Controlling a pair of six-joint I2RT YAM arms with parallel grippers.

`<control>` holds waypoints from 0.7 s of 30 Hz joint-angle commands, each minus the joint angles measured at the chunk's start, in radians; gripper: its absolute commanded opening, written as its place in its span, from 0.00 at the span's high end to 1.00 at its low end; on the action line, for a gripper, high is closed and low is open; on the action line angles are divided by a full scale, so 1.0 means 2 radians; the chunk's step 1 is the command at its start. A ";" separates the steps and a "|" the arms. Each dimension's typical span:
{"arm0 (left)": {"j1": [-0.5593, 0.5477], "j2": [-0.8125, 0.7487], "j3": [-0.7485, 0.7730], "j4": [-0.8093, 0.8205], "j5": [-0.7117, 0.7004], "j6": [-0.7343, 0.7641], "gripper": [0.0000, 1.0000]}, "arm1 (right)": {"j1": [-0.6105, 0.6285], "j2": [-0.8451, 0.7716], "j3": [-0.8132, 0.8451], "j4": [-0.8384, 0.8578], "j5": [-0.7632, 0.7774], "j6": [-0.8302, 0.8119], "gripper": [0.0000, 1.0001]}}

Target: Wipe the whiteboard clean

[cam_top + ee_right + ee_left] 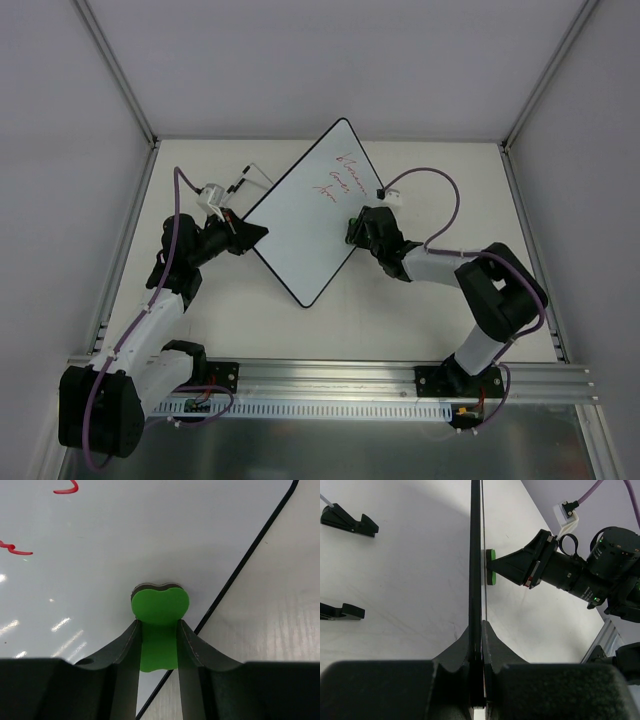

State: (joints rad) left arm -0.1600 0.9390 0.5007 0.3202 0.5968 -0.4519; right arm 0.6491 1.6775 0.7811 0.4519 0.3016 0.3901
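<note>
White tabletop (430, 300), grey walls (300, 60); left hand (255, 232) grips whiteboard (300, 235), right hand (158, 626) eraser (160, 602)

whiteboard (150, 530): face was glossy, smooth, white, with glare patches.
eraser (160, 605): was matt green, plastic-looking, on a grey pad.
tabletop (280, 620): was matt white, faintly grained.
rail (330, 375): was bare metal.

The left arm (160, 300) reaches forward and bends in toward the middle. The left gripper (252, 232) squeezes its two fingers (455, 652) tight on the edge of the whiteboard (310, 215). The right arm (495, 290) folds at the elbow and points left. The right gripper (355, 228) pinches a green eraser (160, 604), which sticks out past its fingertips.
</note>
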 commanded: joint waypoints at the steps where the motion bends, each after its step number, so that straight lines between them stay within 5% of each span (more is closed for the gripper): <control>1: -0.017 0.013 -0.011 -0.063 0.071 0.099 1.00 | 0.010 0.016 0.006 -0.016 -0.018 0.002 1.00; 17: -0.021 0.020 -0.010 -0.065 0.073 0.099 1.00 | 0.054 0.031 0.277 -0.046 -0.066 -0.055 1.00; 21: -0.022 0.019 -0.011 -0.065 0.070 0.099 1.00 | 0.054 0.046 0.289 -0.051 -0.054 -0.049 1.00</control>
State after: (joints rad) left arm -0.1711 0.9577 0.5068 0.3183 0.6430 -0.4492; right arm 0.7574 1.7260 1.3399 0.3466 0.1940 0.2924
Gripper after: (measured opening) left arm 0.037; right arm 0.337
